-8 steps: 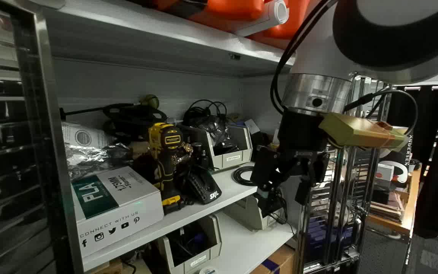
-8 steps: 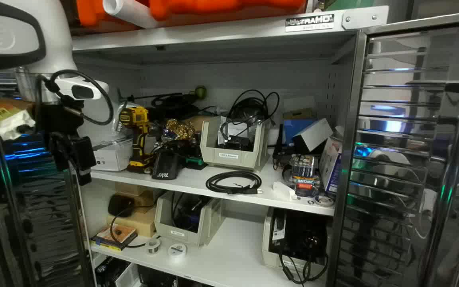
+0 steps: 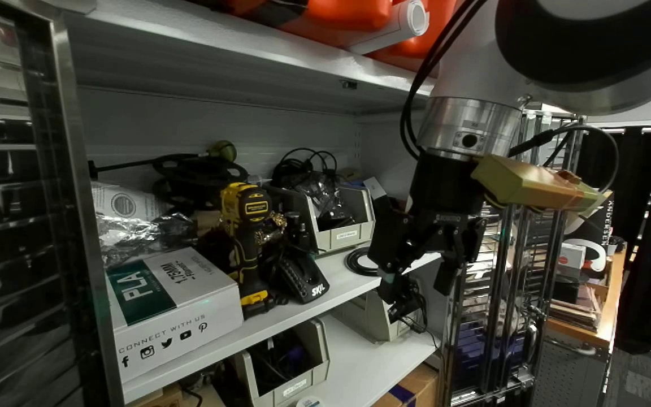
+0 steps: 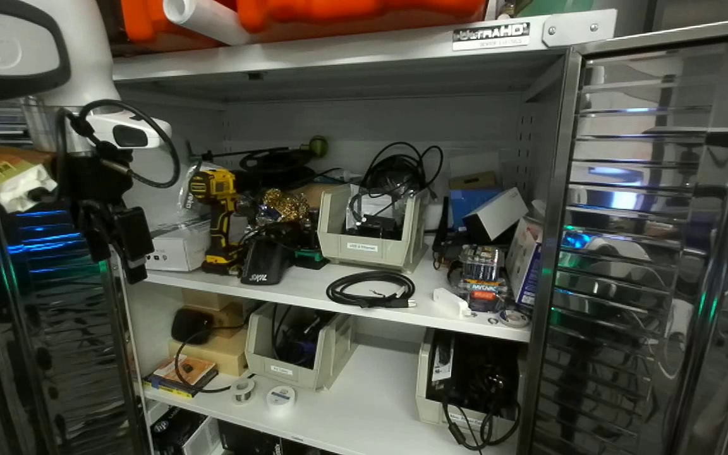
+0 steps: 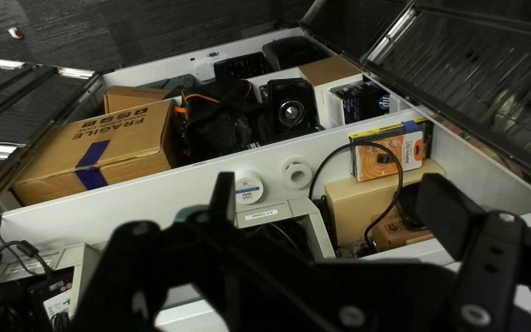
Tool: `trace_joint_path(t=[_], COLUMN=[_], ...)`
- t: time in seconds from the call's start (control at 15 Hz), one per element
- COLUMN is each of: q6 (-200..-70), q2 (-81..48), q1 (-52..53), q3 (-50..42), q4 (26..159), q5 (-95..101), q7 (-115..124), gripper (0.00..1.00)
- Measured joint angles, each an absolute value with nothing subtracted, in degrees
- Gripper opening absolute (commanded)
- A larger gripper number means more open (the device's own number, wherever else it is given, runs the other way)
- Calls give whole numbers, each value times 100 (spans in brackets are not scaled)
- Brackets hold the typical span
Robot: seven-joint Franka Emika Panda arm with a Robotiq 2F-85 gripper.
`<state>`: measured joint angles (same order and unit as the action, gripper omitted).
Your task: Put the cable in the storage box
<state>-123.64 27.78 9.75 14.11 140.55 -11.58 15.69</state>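
Cable (image 4: 370, 277): black, coiled, flat on the upper shelf (image 4: 304, 287), in front of the upper bin (image 4: 339, 249). Whole loop and pronged plug (image 4: 411, 303) shown in an exterior view.
Cable, masked edge: in an exterior view the gripper (image 3: 417, 291) stands in front of the right edge of the cable (image 3: 350, 263).
Gripper state: released, fingers (image 5: 450, 216) spread well apart in the wrist view. In an exterior view the gripper (image 4: 121, 262) is a dark mass, gap hard to make out.
Storage box: upper bin, A/V Cables bin (image 5: 318, 233) or right lower bin (image 4: 430, 407); cannot tell which is meant.
A/V label: legible, upside down, in the wrist view; too small in both exterior views.
Right lower bin: hanging leads (image 4: 457, 435) cover part of its label; cut off at the wrist view's lower left.
FRAGILE carton (image 5: 122, 143): lettering shown in the wrist view; just a corner in an exterior view (image 3: 424, 384).
Battery pack (image 4: 483, 278): visible in an exterior view alone.
Arm (image 4: 83, 57): cut off by the frame in both exterior views.
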Motion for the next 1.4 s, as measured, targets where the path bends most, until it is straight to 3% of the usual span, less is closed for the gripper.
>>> trace_joint_path(t=[0.67,1.4], q6=[-12923,-15853], q2=[2291,433], q1=[677,-165], q3=[1145,489], q4=[14118,13613], q5=[-671,-115], q7=[1485,1784], gripper=[100,100])
